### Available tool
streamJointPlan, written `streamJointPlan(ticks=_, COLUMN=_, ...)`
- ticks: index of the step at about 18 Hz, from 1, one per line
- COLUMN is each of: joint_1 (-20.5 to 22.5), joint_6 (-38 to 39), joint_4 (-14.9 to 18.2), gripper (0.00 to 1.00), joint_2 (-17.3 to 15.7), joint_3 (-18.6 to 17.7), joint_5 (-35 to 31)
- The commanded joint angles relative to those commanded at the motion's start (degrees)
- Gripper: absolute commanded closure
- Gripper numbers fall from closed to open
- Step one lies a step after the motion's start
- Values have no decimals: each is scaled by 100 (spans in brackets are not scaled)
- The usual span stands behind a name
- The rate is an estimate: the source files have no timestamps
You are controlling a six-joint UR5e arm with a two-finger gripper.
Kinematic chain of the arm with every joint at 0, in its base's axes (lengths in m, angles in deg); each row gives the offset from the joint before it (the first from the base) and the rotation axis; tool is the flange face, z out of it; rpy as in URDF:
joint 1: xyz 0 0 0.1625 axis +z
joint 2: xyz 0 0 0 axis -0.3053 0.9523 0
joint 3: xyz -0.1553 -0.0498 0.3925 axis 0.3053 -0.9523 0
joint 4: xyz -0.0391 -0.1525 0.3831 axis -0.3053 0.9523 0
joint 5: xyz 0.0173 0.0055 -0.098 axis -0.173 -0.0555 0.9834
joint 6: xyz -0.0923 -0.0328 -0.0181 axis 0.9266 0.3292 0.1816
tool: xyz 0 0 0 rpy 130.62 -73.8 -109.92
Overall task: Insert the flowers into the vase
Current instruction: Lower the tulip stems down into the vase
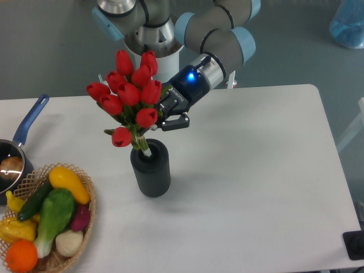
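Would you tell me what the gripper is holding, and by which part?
The gripper holds the flowers by the stems, just below the blooms.

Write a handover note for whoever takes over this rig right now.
Gripper: jaws shut on the tulips, gripping the stems behind the blooms.
Tulips: tilted, stem ends dipping into the mouth of the ribbed vase; blooms well above the rim.
Vase: upright on the white table.
Done: bunch lifted, stem ends in the opening.
Left: lower the stems fully, release, withdraw.
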Motion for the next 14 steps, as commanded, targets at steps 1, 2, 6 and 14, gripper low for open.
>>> streamJointPlan(ticks=1, joint_1=0, joint_6=0, joint_4=0, gripper=73, joint_2=35, joint_3=0, joint_5=0)
streamJointPlan(ticks=2, joint_1=0, joint_6=-9, joint_4=-9, gripper=73, joint_2=87, joint_3=0, joint_5=9)
streamJointPlan(ticks=6, joint_1=105, joint_6=-9, joint_4=0, gripper=73, joint_2=201, joint_3=-9, joint_5=0)
streamJointPlan(ticks=14, joint_1=140, joint_6=-642, joint_4=9, gripper=69, joint_2=483, joint_3=-132, joint_5=70)
